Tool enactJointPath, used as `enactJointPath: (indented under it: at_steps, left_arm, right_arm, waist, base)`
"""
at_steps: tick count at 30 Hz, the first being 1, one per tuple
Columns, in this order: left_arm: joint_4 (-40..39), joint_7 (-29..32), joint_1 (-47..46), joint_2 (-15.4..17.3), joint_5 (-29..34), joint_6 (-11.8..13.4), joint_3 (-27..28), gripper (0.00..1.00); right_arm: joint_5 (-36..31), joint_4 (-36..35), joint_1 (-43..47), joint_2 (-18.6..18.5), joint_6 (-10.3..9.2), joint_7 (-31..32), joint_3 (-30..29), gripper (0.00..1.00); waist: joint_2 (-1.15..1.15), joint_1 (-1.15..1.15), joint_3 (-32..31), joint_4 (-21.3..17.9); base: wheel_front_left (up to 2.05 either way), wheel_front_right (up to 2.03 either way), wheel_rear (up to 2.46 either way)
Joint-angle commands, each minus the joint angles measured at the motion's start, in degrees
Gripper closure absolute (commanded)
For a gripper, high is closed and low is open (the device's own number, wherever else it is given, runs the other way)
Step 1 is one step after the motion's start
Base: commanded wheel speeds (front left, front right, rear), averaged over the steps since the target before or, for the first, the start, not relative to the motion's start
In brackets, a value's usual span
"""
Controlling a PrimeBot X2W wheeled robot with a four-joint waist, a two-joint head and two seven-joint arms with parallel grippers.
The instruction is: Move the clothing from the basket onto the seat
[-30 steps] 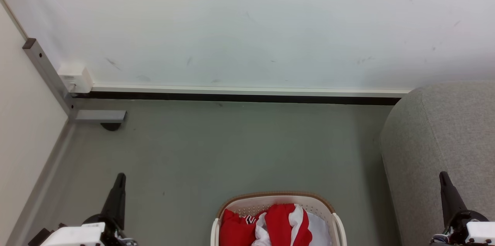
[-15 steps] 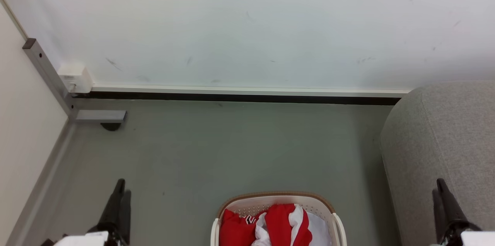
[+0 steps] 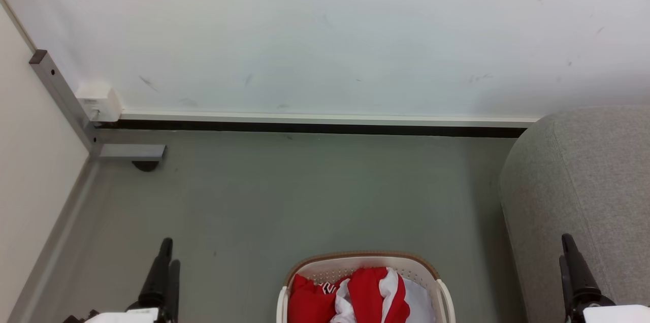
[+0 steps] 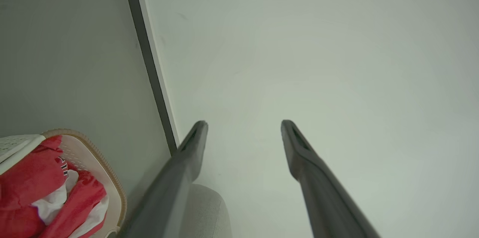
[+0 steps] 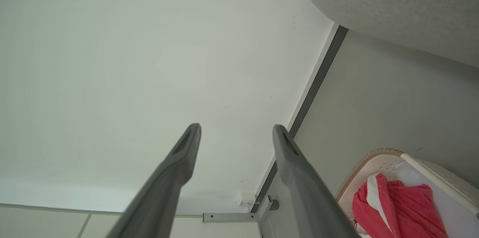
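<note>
Clothing (image 3: 355, 296) heaped in the basket (image 3: 361, 256); both end effectors open and empty

At the lower left of the head view, the left end effector (image 4: 244, 123) hangs above the grey floor (image 3: 304, 196). Its two dark fingers are spread wide with nothing between them. To its right the basket stands on the floor, well apart from the edge where the floor meets the white wall (image 3: 325, 33). The red and white garments are bunched inside it over a pale cloth (image 3: 420, 303). Near the basket's right side rises the grey seat (image 3: 584, 175). The right end effector (image 5: 235, 127) hangs before the seat, spread just as wide, gripping nothing.
</note>
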Motion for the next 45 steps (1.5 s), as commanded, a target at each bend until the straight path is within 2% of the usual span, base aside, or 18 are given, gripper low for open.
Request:
enactJointPath:
  at_steps: [1,11,24,36,45]
  left_arm:
    - [-1.06,-0.74,-1.28,0.29,2.18,0.06,-0.26,0.00]
    - [-2.46,-3.20,-1.33,0.38,13.72,1.75,-1.88,0.00]
    - [-3.86,-6.04,-0.91,0.48,28.08,3.68,-4.50,0.00]
    - [-2.75,-8.32,-0.69,0.57,42.46,4.75,-5.47,0.00]
    - [-2.85,-9.77,-0.53,0.62,50.34,5.45,-5.82,0.00]
  right_arm:
    - [-3.03,-1.24,-1.08,-0.69,0.00,-0.73,0.47,0.00]
    - [-17.62,-2.84,-0.82,-0.86,-0.01,-3.21,2.13,0.00]
    - [-33.49,-2.85,-0.36,-2.43,-0.02,-6.03,4.20,0.00]
    - [-43.81,-2.26,-0.58,-3.52,-0.02,-8.32,6.53,0.00]
    - [-49.91,-1.75,-0.49,-3.85,-0.03,-9.71,7.46,0.00]
  waist:
    - [0.00,0.00,0.01,-0.01]
    - [0.00,0.00,0.12,-0.03]
    - [0.00,0.00,0.12,-0.17]
    - [0.00,0.00,0.22,-0.19]
    - [0.00,0.00,0.29,-0.13]
  base:
    - [0.00,0.00,0.00]
    - [0.00,0.00,0.00]
    - [0.00,0.00,0.00]
    - [0.00,0.00,0.00]
    - [0.00,0.00,0.00]
